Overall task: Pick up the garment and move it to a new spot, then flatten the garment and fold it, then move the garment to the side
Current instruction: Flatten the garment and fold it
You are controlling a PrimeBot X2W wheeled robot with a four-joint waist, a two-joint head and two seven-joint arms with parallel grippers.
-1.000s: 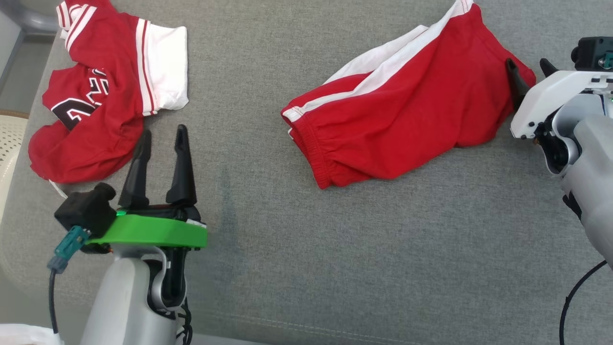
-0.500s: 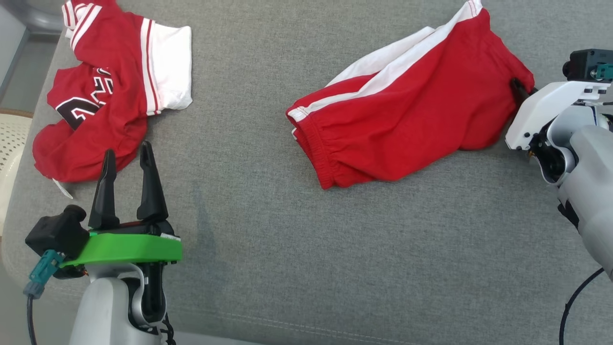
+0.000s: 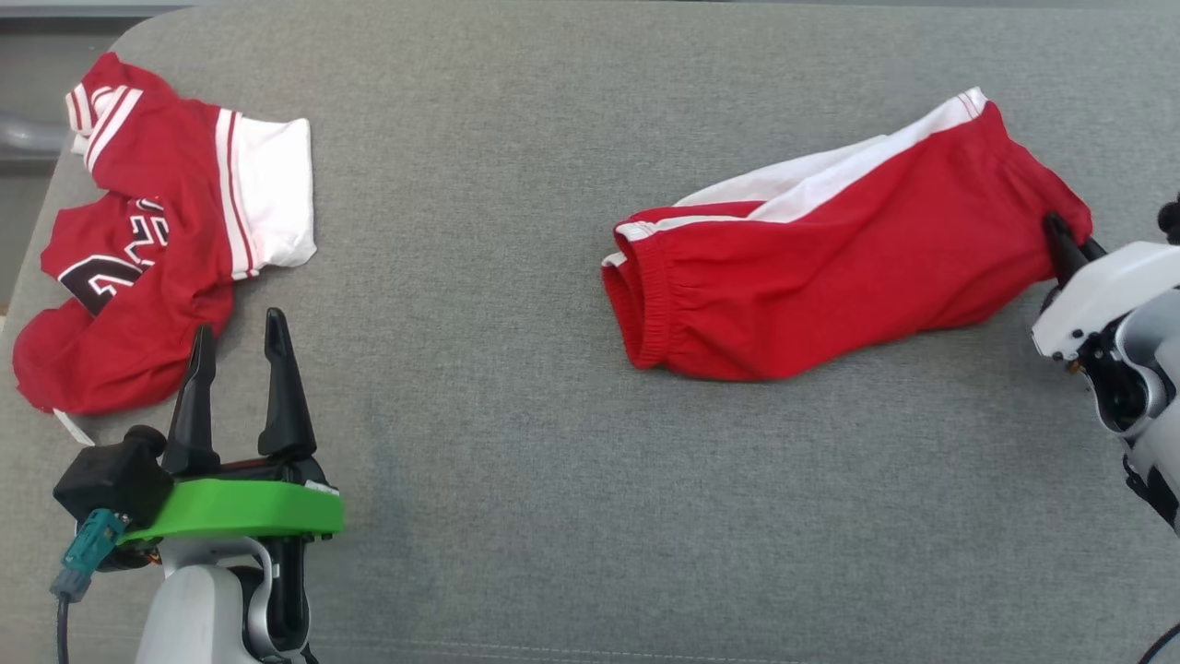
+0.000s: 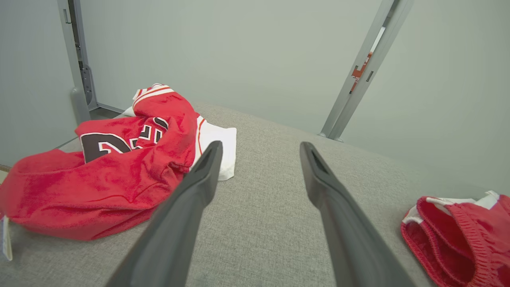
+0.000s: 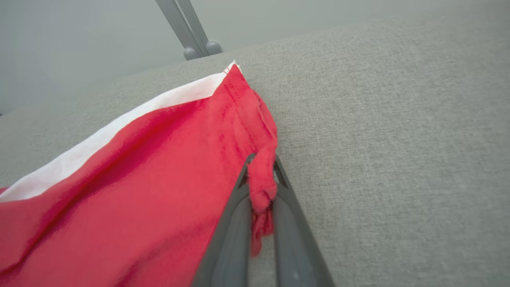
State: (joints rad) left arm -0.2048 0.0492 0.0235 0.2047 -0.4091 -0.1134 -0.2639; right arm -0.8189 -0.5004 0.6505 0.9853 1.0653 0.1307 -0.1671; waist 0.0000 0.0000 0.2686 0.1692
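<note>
Shorts on couch, hem corner pinched in right claw

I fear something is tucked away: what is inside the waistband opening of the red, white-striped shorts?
At the mouth, the red, white-striped shorts show their own red inner cloth; deeper in is covered.

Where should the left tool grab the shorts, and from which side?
Grip the elastic waistband at its near corner, coming in from the left end of the shorts. That end lies free and faces the left tool. The band is thick and gathered and gapes open, so a finger can likely slip inside. The right tool pinches the opposite end, so both could stretch it flat.
</note>
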